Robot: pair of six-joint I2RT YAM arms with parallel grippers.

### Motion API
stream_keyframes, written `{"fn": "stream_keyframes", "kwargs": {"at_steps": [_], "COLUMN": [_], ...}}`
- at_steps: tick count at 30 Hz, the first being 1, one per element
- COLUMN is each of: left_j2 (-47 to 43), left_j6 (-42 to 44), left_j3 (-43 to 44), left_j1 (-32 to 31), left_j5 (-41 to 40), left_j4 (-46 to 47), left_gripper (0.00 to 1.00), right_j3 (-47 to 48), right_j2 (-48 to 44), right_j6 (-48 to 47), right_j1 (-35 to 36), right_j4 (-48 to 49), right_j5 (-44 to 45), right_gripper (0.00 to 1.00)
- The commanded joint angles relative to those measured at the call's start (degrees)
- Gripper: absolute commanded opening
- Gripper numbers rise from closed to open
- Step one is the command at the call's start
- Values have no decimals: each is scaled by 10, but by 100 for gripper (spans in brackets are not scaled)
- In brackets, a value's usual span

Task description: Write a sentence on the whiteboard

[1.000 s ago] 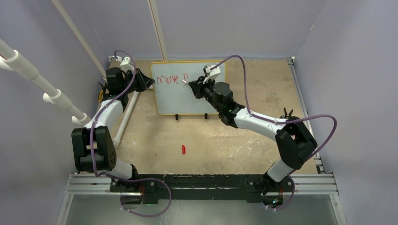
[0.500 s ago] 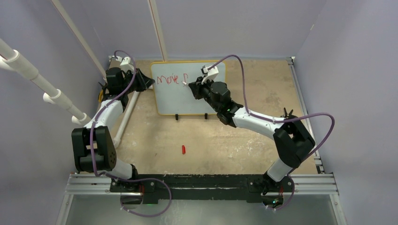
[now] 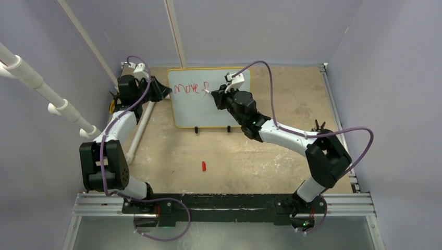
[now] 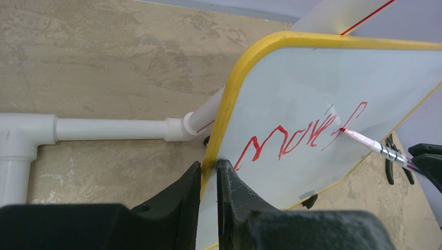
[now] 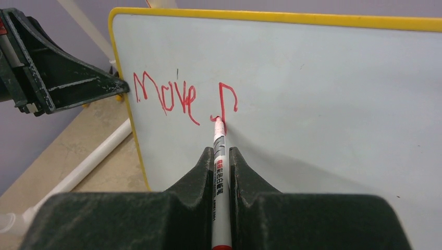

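Still right claw (image 5: 221, 152) tight around marker (image 5: 218, 136) at sentence (image 5: 166, 96), left claw (image 4: 209, 170) around whiteboard (image 4: 312, 78).

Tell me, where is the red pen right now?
In the right wrist view, the red pen is pinched in the right claw, its tip touching the whiteboard at the foot of the letter just right of "Move".

Top cam looking steeply down on the whole table (image 3: 250, 156), far off. Left wrist cam grazing the whiteboard (image 4: 312, 94) edge-on, right facing it, both close. All sharing the lettering (image 5: 167, 98).
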Motion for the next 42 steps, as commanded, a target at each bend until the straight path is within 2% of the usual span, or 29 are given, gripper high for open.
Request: {"fn": "stream_keyframes", "kwargs": {"at_steps": [1,7,14,33,42], "left_j2": [-4,-5,-8,-6,-7], "left_j6": [1,2,2,3,2], "left_j3": [5,4,3,4,4], "left_j1": [-1,-1,-1,-1,-1], "left_j5": [4,5,3,2,4], "left_j4": [6,7,7,7,6], "left_gripper": [15,15,15,15,15], "right_j3": [-1,-10,-47,-9,-39], "right_j2": [-32,-43,-74,-24,-33], "right_j6": [-16,-19,-28,-39,-39], "right_j1": [-14,-17,-16,-17,-16], "right_j4": [-11,-11,38,32,26], "right_j5": [65,60,33,9,-2], "right_gripper": [0,0,0,0,0]}}
